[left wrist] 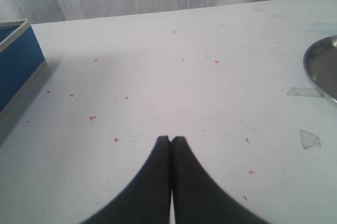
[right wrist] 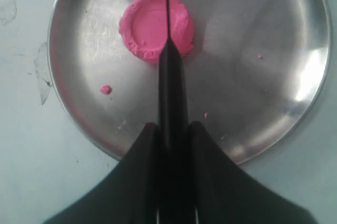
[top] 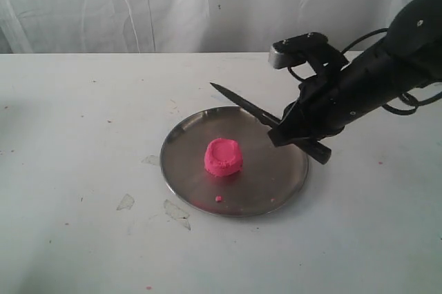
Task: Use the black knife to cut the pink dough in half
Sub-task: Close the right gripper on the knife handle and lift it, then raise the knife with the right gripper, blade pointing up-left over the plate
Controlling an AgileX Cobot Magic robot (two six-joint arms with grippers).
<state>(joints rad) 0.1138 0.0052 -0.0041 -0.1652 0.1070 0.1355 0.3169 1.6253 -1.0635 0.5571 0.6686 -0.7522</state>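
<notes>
A: The right gripper (right wrist: pixel 170 132) clamps the black knife (top: pixel 257 109) by its handle, blade raised over the steel plate (top: pixel 276 187). The pink dough (top: pixel 223 157) sits whole near the plate's middle.

B: Risk?

A: The soft lump could slide or squash off-centre. The right wrist view shows the blade lined over the dough; the exterior shows it held clear above. The left gripper (left wrist: pixel 171 140) sits pressed closed, empty, apart.

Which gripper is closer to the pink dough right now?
Right. The right gripper holds the black knife raised over the steel plate, beside the pink dough. The left gripper is shut, off the plate over bare table.
</notes>
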